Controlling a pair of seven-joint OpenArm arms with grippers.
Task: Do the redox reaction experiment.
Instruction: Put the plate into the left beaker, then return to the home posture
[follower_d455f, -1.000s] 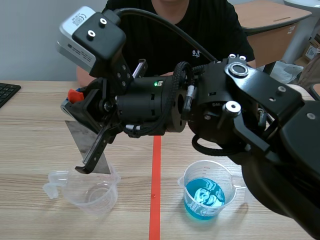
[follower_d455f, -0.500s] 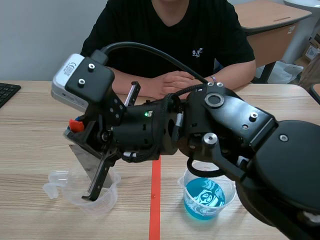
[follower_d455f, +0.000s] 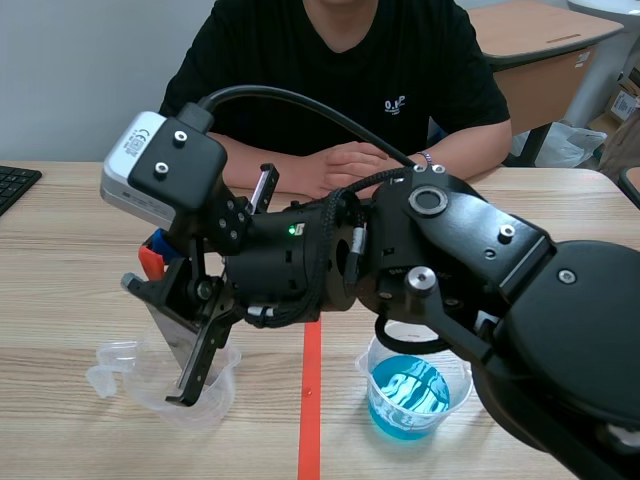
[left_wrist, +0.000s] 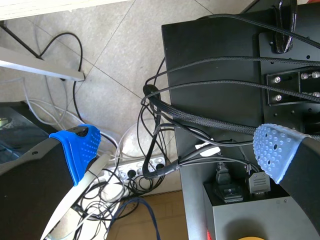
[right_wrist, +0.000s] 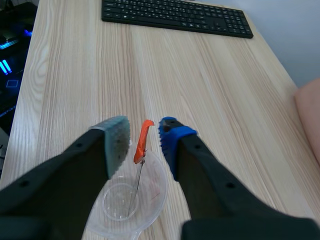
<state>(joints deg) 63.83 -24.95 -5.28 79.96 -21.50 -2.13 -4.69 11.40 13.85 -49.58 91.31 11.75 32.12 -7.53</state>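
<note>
My right arm reaches across from the right of the scene view, and its gripper (follower_d455f: 165, 330) hangs over an empty clear beaker (follower_d455f: 195, 390) on the left of the table. A thin metal sheet (follower_d455f: 170, 318) with an orange-red top stands tilted in that beaker. In the right wrist view the sheet's orange top (right_wrist: 142, 142) sits in the gap between the pads of the right gripper (right_wrist: 144, 131), touching neither, above the beaker (right_wrist: 127, 205). A second beaker (follower_d455f: 408, 392) holds blue liquid right of the tape line. My left gripper (left_wrist: 177, 150) is open over floor cables, holding nothing.
A person in a black shirt (follower_d455f: 340, 60) sits across the table with hands (follower_d455f: 350, 160) resting near its far edge. A black keyboard (right_wrist: 175, 15) lies at the table's left end. My right arm's bulk hides much of the table's middle.
The right gripper came down over the empty beaker, lowering the metal sheet into it. Its fingers have spread a little and a blue pad now shows beside the orange top.
</note>
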